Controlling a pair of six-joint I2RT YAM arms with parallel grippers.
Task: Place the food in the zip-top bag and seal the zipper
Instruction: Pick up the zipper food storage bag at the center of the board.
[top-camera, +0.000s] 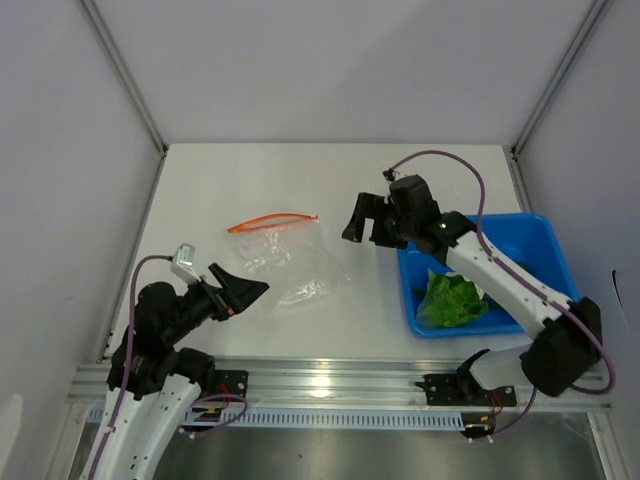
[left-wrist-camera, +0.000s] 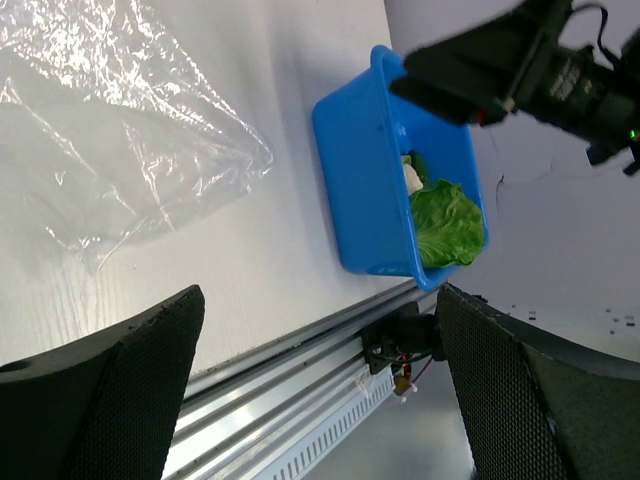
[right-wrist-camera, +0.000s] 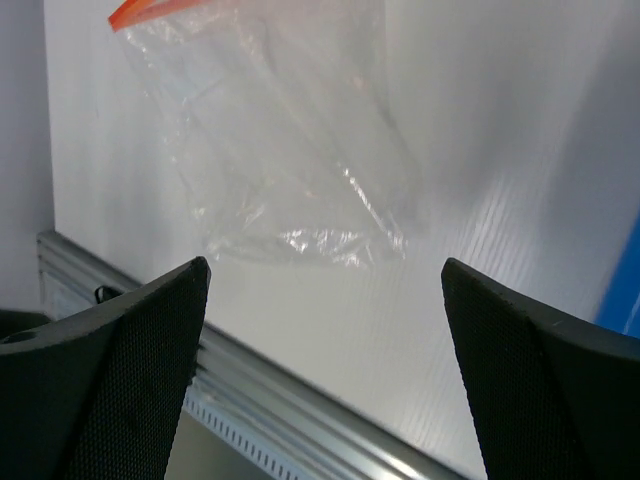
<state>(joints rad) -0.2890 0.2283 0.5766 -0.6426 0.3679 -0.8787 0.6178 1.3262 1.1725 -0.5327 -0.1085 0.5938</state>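
Lying flat, crinkly zip-top bag (top-camera: 292, 262) gapes empty.

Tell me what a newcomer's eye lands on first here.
The bright blue bin on the right side of the white table stands out most, with the leafy green food inside it. Next comes the clear zip-top bag, lying empty mid-table with its orange-red zipper along the far edge.
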